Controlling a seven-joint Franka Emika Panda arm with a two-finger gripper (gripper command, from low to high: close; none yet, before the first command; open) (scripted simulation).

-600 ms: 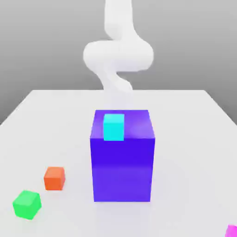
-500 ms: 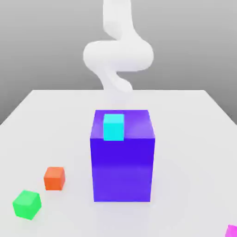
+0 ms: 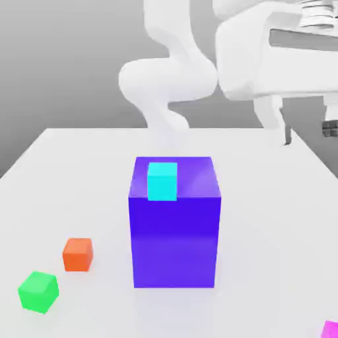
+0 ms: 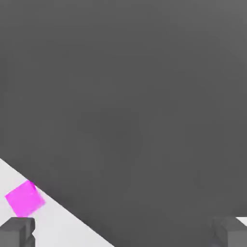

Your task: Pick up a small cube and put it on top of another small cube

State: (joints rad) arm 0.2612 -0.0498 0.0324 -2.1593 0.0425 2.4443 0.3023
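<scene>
Magenta cube (image 3: 331, 330) on tabletop nr. edge, exterior view's right; cyan cube (image 3: 162, 182) atop blue block (image 3: 175, 241). Gripper (image 3: 309, 133) empty, jaws spread. No small-cube stack seen; pick, lift, placement all o/s.

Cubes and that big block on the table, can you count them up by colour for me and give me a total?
Cyan cube: 1
Orange cube: 1
Green cube: 1
Pink cube: 1
Blue-purple block: 1
Total: 5
</scene>
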